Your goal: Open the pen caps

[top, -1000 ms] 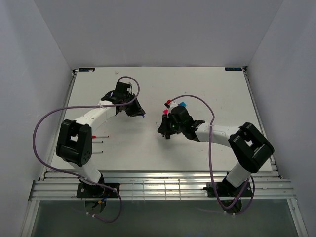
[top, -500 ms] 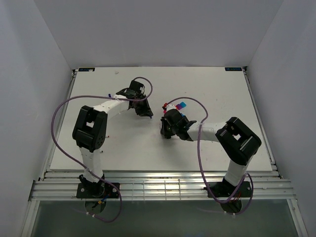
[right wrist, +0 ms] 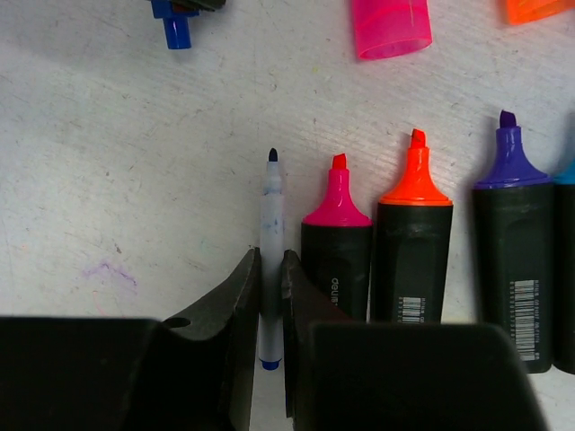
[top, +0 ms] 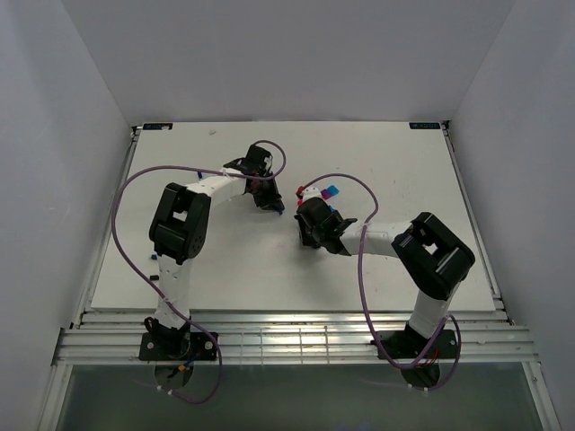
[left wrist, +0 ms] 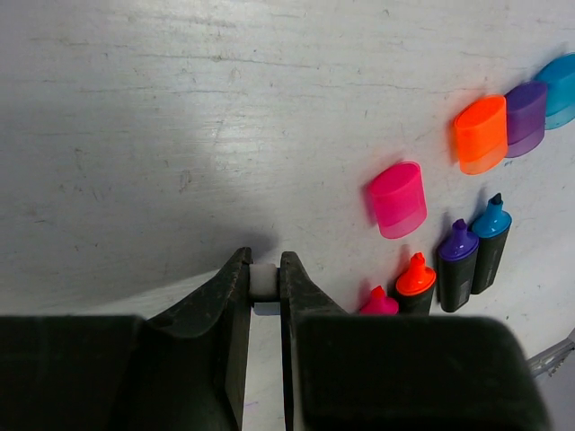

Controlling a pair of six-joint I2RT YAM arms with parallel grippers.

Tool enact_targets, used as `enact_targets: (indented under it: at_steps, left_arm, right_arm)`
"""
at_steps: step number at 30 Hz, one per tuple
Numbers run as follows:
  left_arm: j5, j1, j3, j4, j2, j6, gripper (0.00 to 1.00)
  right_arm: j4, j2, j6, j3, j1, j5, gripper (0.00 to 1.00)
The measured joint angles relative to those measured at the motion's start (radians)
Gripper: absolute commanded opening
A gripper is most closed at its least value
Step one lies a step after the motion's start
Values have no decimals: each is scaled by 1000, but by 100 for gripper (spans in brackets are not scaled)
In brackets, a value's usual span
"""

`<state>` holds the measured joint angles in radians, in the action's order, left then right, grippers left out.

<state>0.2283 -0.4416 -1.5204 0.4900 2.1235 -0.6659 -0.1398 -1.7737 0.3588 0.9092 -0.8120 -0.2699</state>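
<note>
In the left wrist view my left gripper [left wrist: 265, 269] is shut on a small pen cap [left wrist: 263, 282], white at its end; the right wrist view shows it as a blue cap [right wrist: 176, 30]. Loose caps lie beyond it: pink [left wrist: 398, 199], orange [left wrist: 481, 135], purple [left wrist: 526, 118] and cyan [left wrist: 559, 90]. My right gripper [right wrist: 270, 265] is shut on a thin white pen [right wrist: 271, 211] with a bare blue tip, lying on the table. In the top view the left gripper [top: 272, 199] and right gripper [top: 305, 226] are close together.
Uncapped black markers lie side by side right of the white pen: pink tip [right wrist: 337, 238], orange tip [right wrist: 413, 238], purple tip [right wrist: 512, 242]; a blue-tipped one [left wrist: 490, 241] shows in the left wrist view. The white table [top: 225, 260] spreads around; walls enclose it.
My left arm has swung right, bringing its gripper close to the caps and my right gripper. My right arm drew in and shifted a little left early on, then stayed still.
</note>
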Motion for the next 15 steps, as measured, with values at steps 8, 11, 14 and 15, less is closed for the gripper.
enact_targets:
  at_steps: [8,11,14,15]
  left_arm:
    - [0,-2,-14,4,9,-3,46]
    - [2,-4,-16,3,9,-5,48]
    - [0,-6,-18,3,9,-6,49]
    - [-2,-6,-18,3,9,-8,50]
  right_arm:
    - [0,0,-55,0,1,-5,32]
    - [0,0,-63,0,1,-5,34]
    - [0,0,-74,0,1,-2,38]
    - [-1,0,-79,0,1,0,39]
